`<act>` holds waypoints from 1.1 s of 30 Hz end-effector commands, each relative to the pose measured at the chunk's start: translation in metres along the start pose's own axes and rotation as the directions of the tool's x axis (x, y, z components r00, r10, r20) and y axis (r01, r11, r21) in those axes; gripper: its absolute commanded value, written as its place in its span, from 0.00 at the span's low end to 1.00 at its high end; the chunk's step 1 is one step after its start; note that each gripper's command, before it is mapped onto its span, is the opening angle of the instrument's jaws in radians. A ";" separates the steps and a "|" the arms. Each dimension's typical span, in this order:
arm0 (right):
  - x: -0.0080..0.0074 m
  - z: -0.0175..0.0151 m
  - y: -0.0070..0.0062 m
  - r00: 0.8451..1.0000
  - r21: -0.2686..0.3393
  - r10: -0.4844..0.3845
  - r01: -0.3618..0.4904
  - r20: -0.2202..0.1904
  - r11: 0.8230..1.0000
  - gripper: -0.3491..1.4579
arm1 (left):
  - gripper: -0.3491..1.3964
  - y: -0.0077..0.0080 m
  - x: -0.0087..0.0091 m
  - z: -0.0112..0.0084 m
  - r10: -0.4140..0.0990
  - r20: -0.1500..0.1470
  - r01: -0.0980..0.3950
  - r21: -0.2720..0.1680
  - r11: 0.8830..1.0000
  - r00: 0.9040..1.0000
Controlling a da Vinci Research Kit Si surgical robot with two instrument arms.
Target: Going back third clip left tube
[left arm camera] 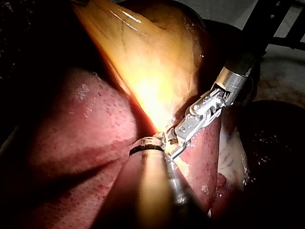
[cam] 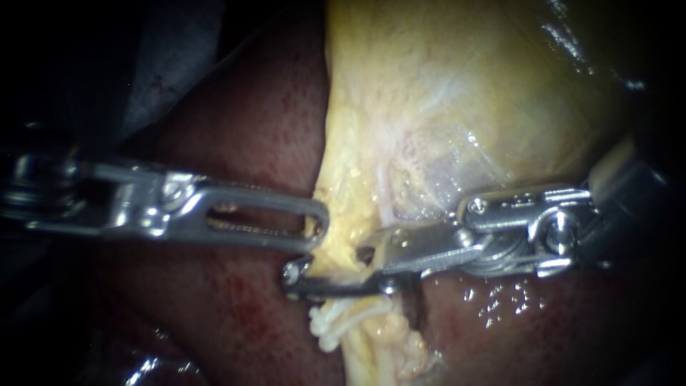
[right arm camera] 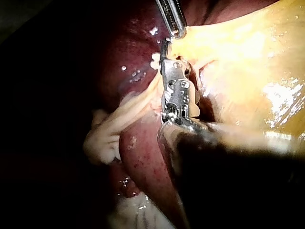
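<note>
My left instrument comes in from the left, its slotted jaws shut on the yellow tissue at the gallbladder's narrow lower end. My right instrument reaches in from the right just below it, jaws open. The long lower jaw passes in front of the yellow stalk. Pale tube strands hang down beneath those jaws. I cannot tell a clip apart from the lower jaw's metal. In the right wrist view the right instrument lies against the stalk, with the left instrument just ahead of it.
Dark red liver lies under and around both instruments. In the right wrist view pale tube ends splay out over the liver beside the right instrument. The left wrist view shows the right instrument crossing ahead of my left shaft.
</note>
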 end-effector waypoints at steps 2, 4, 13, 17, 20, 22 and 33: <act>0.0000 0.0000 0.0000 1.000 0.000 0.000 0.000 0.000 1.000 0.00 | 0.00 0.0000 0.0000 0.0000 0.000 0.000 0.000 0.001 1.000 1.000; 0.0000 0.0000 0.0000 1.000 0.000 0.000 0.000 0.000 1.000 0.00 | 0.00 0.0000 0.0000 0.0000 0.000 0.000 0.000 0.001 1.000 1.000; 0.0001 0.0002 0.0000 1.000 -0.012 0.001 -0.001 -0.007 1.000 0.18 | 0.00 0.0000 0.0000 0.0000 0.000 0.000 0.000 0.001 1.000 1.000; 0.0004 0.0008 0.0001 1.000 -0.030 -0.027 0.026 -0.014 0.999 0.43 | 0.00 -0.0001 0.0000 0.0000 0.000 0.000 0.000 0.001 1.000 1.000; 0.0007 0.0017 0.0000 0.999 -0.039 -0.049 0.048 -0.016 0.998 0.48 | 0.00 -0.0001 0.0000 0.0000 0.000 0.000 0.000 0.000 1.000 1.000; 0.0007 0.0022 -0.0001 0.998 -0.041 -0.055 0.054 -0.016 0.998 0.48 | 0.00 -0.0002 0.0001 0.0000 -0.001 0.001 0.001 0.000 1.000 1.000; 0.0007 0.0028 -0.0004 0.996 -0.046 -0.090 0.090 -0.014 0.995 0.49 | 0.00 -0.0003 0.0001 0.0001 -0.001 0.001 0.001 -0.001 1.000 1.000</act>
